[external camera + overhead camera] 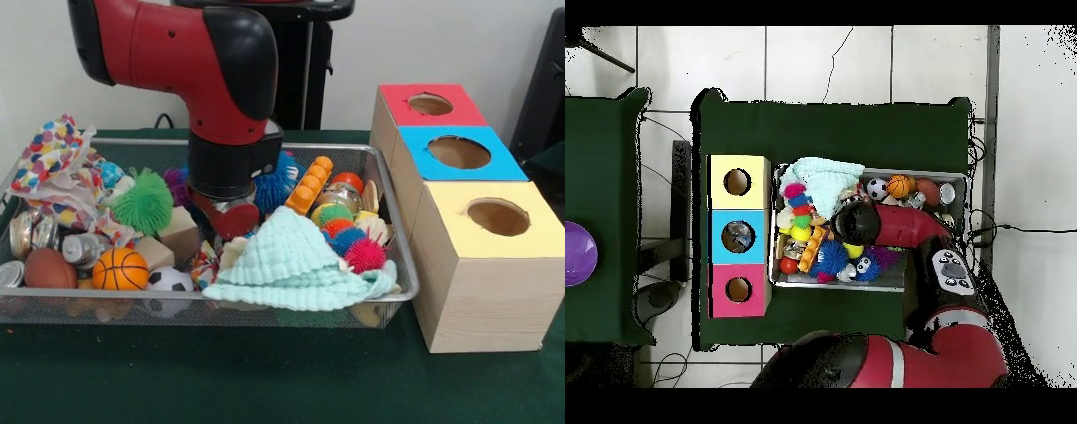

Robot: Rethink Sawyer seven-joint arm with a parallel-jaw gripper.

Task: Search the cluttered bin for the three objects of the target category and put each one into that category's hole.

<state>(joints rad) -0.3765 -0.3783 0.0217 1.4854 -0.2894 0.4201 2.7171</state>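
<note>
My gripper (228, 215) is down inside the wire bin (388, 205), near its middle, among the toys. The arm's black wrist covers it from above in the overhead view. Around it lie a green spiky ball (144, 201), a blue spiky ball (275, 184), wooden blocks (179, 231) and an orange studded piece (310, 185). A mint cloth (296, 261) is draped over the bin's front. To the right stand three wooden boxes with holes, topped red (428, 106), blue (457, 152) and yellow (497, 216). Something grey shows inside the blue box's hole (737, 237).
Toy balls sit at the bin's front left: a basketball (120, 268), a soccer ball (169, 279) and a brown football (48, 268). A pink spiky ball (365, 254), metal cans (26, 231) and a dotted cloth (53, 155) fill other corners. A purple bowl (577, 253) rests on a separate table.
</note>
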